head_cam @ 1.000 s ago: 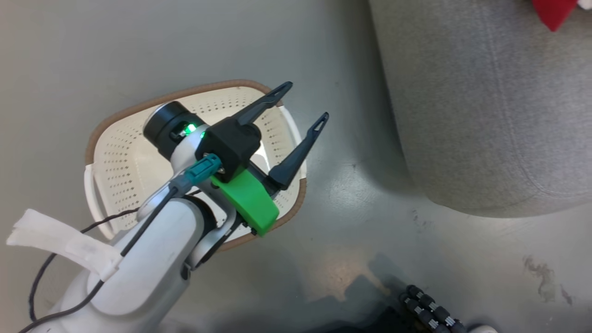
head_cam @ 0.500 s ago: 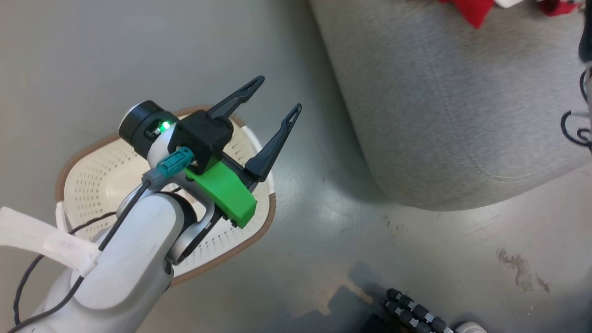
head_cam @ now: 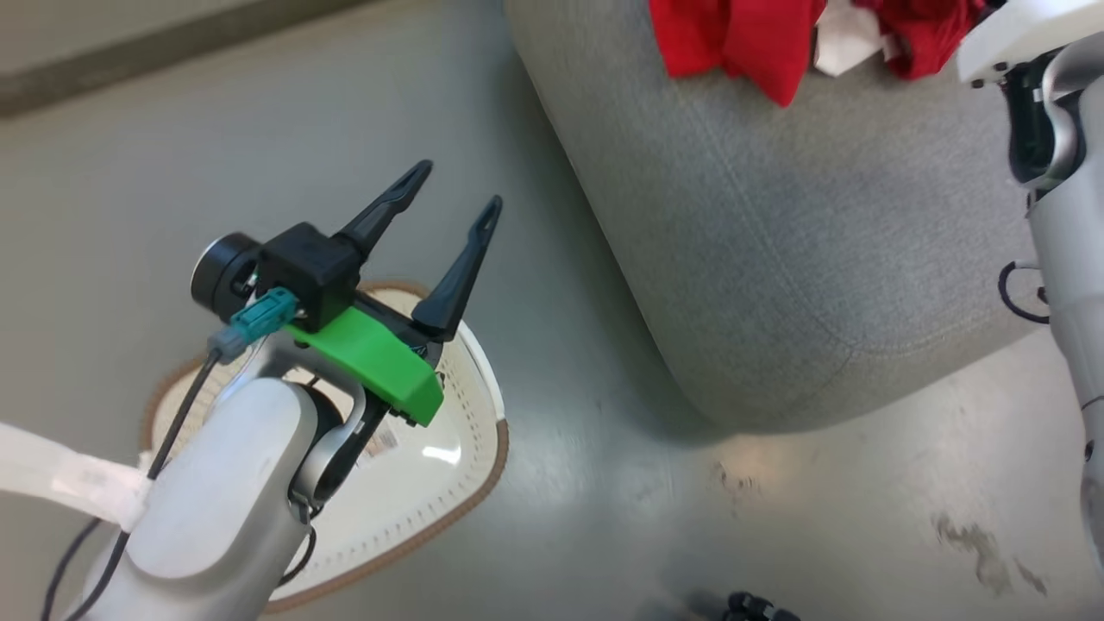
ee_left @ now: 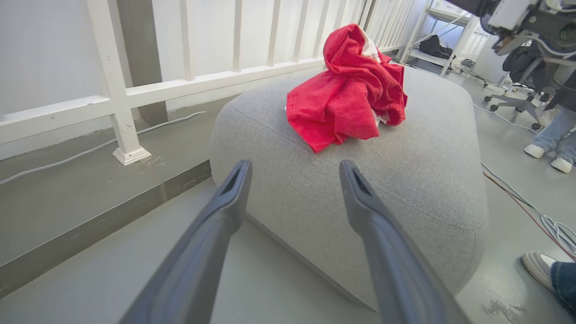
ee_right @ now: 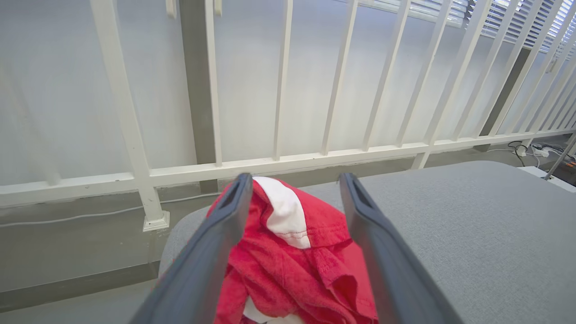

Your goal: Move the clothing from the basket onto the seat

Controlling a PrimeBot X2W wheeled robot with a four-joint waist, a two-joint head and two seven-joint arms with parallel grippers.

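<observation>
Red clothing lies in a crumpled heap on top of the grey seat, towards the side nearest the white railing, with a white panel showing among the folds. The right gripper points nearly level above the near side of that heap with its fingers spread wide. Fabric shows below and between them, but nothing is pinched, and whether a finger brushes the cloth cannot be told. The left gripper is also fully spread and holds nothing, poised above the basket, which stands on the floor just beside the seat.

The step in hand looks like letting go and pulling clear.

- The right arm should draw back nearly level along its own fingers before swinging away, since the soft, loosely folded fabric could catch on a fingertip and be dragged along.
- It should avoid drawing sideways towards the railing. The heap sits near that rounded edge, and a tug there could slide it off onto the floor.
- The basket needs checking before the job counts as finished. The part in the head view is bare white plastic with a label sticker, but the left forearm hides the rest.
- If that hidden part is bare too, the left arm has nothing left to fetch.
</observation>
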